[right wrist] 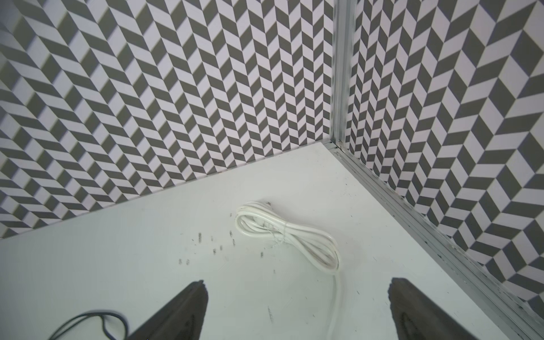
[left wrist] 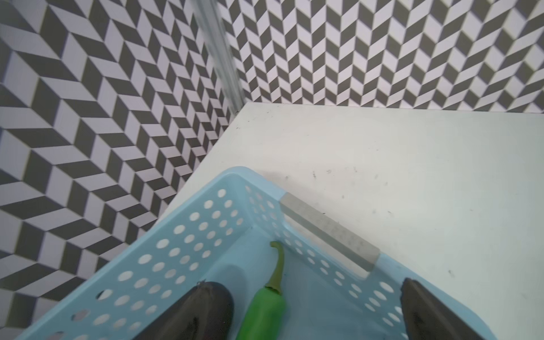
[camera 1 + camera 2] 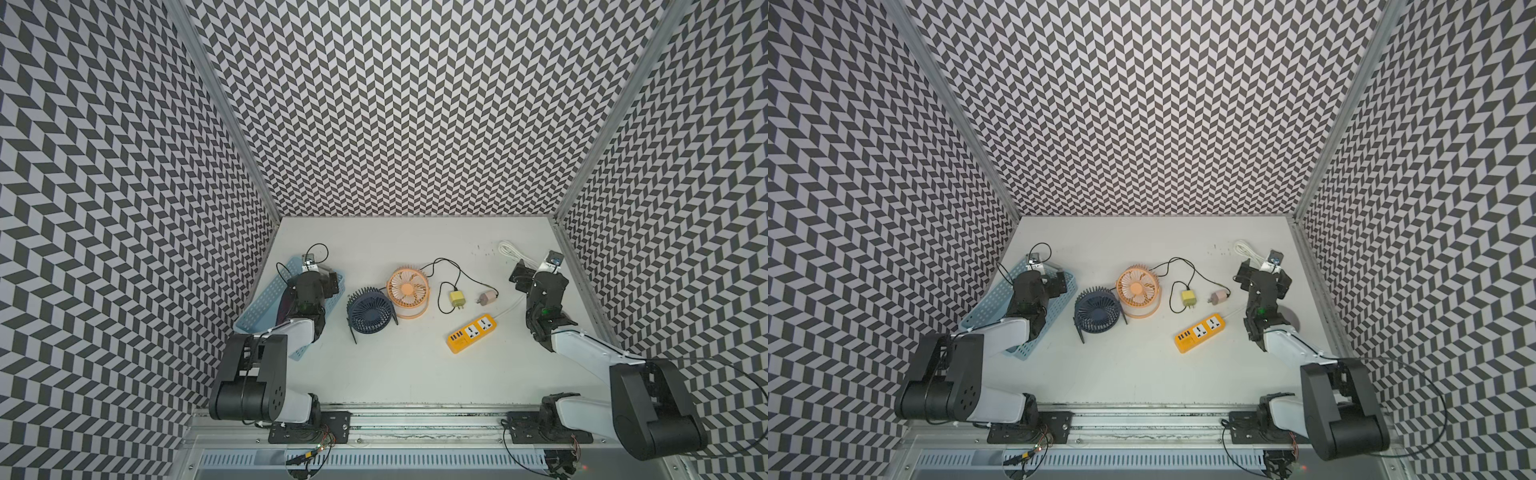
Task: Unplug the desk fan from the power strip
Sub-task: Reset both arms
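The orange-yellow power strip (image 3: 472, 333) (image 3: 1200, 333) lies right of centre, and both of its white sockets show nothing in them. An orange desk fan (image 3: 408, 287) stands behind a navy one (image 3: 371, 310). A thin black cable runs from the orange fan to a yellow-green plug (image 3: 457, 298) and a pinkish plug (image 3: 487, 297), both lying loose on the table beyond the strip. My left gripper (image 3: 311, 276) (image 2: 309, 285) hangs open over a blue basket (image 3: 257, 307). My right gripper (image 3: 536, 270) (image 1: 297, 282) is open above bare table at the far right.
The strip's white cord ends in a tied coil (image 1: 288, 235) near the back right corner. The basket (image 2: 235, 173) holds a green pepper (image 2: 265, 312) and a dark rounded shape. Patterned walls close three sides, and a metal rail (image 1: 441, 235) runs along the right edge.
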Controlling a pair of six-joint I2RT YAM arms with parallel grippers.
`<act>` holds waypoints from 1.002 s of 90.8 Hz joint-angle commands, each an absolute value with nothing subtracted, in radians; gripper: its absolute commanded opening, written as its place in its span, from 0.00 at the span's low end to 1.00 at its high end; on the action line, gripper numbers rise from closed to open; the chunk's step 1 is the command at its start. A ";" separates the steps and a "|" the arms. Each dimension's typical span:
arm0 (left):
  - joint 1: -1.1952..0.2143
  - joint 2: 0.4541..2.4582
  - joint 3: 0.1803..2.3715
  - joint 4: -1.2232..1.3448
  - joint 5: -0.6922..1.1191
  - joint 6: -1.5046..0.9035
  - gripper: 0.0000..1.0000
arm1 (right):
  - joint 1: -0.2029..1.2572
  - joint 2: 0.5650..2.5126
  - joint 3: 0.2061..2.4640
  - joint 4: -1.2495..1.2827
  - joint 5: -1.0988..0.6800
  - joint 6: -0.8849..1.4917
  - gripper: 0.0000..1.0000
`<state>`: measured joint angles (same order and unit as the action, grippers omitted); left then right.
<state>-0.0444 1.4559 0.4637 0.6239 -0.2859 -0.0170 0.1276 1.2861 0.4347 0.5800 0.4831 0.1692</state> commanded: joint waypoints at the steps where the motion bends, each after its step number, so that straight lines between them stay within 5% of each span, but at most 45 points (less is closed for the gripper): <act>1: -0.062 1.496 0.372 0.982 -0.228 -0.001 0.99 | 0.123 1.307 0.368 0.806 0.519 0.124 1.00; 21: -0.028 1.565 0.246 1.286 -0.104 0.005 1.00 | 0.122 1.393 0.272 1.078 0.509 0.089 1.00; 50: -0.061 1.543 0.242 1.246 -0.243 -0.017 1.00 | 0.113 1.494 0.258 1.188 0.323 0.019 1.00; 58: -0.072 1.547 0.235 1.269 -0.266 -0.011 1.00 | 0.102 1.597 0.150 1.534 0.322 0.002 1.00; 66: -0.070 1.548 0.237 1.264 -0.265 -0.011 1.00 | 0.101 1.517 0.228 1.261 0.317 0.027 0.99; 77: -0.071 1.552 0.245 1.253 -0.263 -0.011 1.00 | 0.104 1.579 0.175 1.457 0.327 0.005 0.99; 91: -0.026 1.556 0.269 1.208 -0.166 -0.029 1.00 | 0.100 1.539 0.213 1.291 0.327 0.024 1.00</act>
